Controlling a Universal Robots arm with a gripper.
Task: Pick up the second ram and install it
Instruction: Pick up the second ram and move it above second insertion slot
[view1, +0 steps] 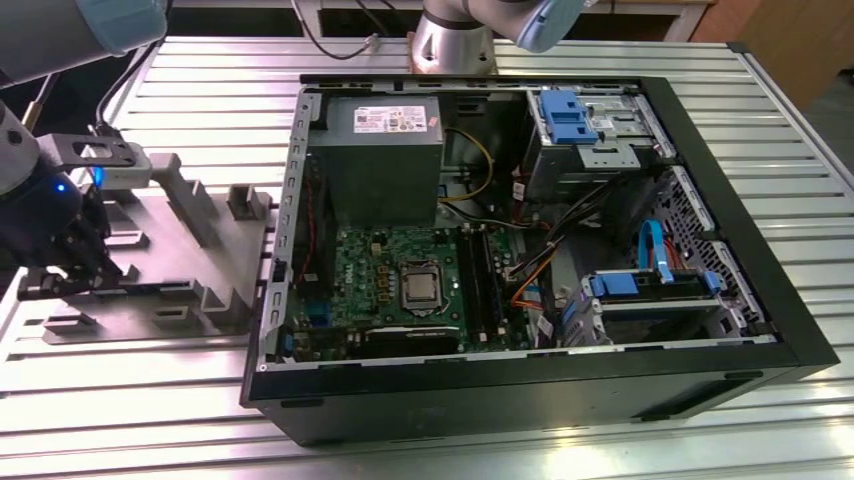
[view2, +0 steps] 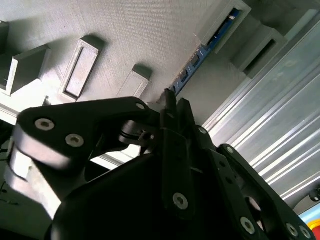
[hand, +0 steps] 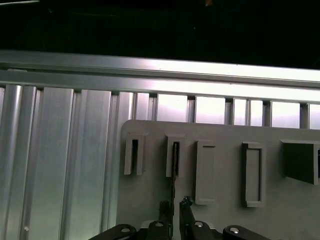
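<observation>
The second ram (view2: 200, 52) is a thin bluish stick standing on edge in the slotted holders of a grey fixture plate (view2: 125, 30). In the first wrist view the ram (hand: 174, 172) shows edge-on, running from a holder slot down between the black fingers. My gripper (view2: 172, 102) (hand: 175, 207) is not yet shut on the ram's near end, one finger by each flat side. In the exterior view the gripper (view1: 83, 275) hangs low over the fixture plate (view1: 187, 250), at the view's left of the open computer case (view1: 747, 290). The black memory slots (view1: 483, 290) lie on the motherboard (view1: 380, 265).
The case stands on a ribbed metal table (view1: 534, 50). Inside it are a grey power supply (view1: 374, 160), the bare processor socket (view1: 418, 285), drive cages with blue clips (view1: 567, 115) and loose cables (view1: 534, 270). Raised holder blocks (view1: 180, 190) stand on the fixture plate.
</observation>
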